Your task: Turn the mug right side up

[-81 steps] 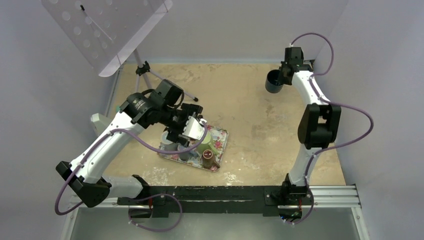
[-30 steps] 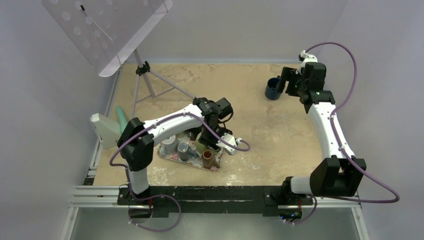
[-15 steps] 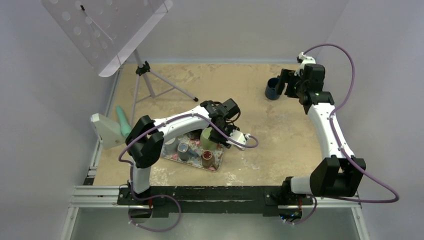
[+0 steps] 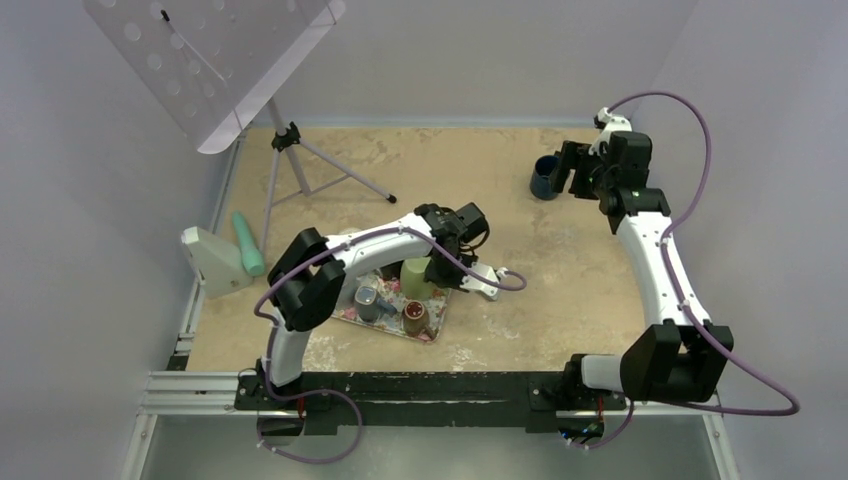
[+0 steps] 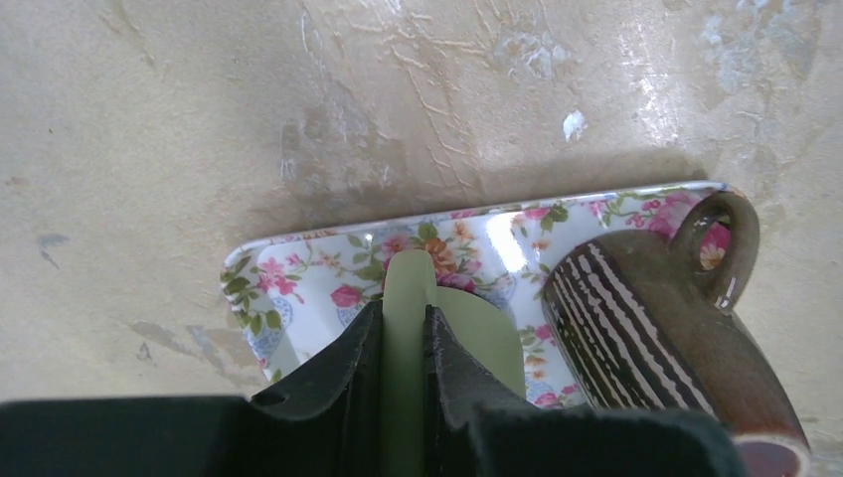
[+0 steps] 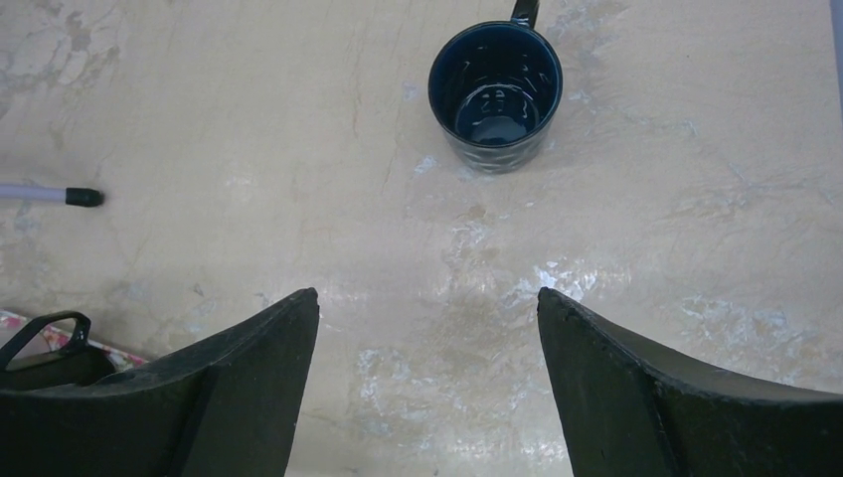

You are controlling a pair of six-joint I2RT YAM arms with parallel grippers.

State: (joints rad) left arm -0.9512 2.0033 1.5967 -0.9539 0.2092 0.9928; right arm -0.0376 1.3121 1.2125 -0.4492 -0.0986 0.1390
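Left gripper [image 5: 403, 314] rightward, on green mug [image 4: 415, 277]

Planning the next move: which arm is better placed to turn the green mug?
Left. The left claw is shut on the green mug; the right claw is open, near the blue mug.

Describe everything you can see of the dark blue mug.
The dark blue mug is glossy, ceramic by its look, and stands upright on the table, mouth up and seemingly empty. Its handle points away from the right wrist camera. Nothing touches it; the open right pincer hangs apart from it.
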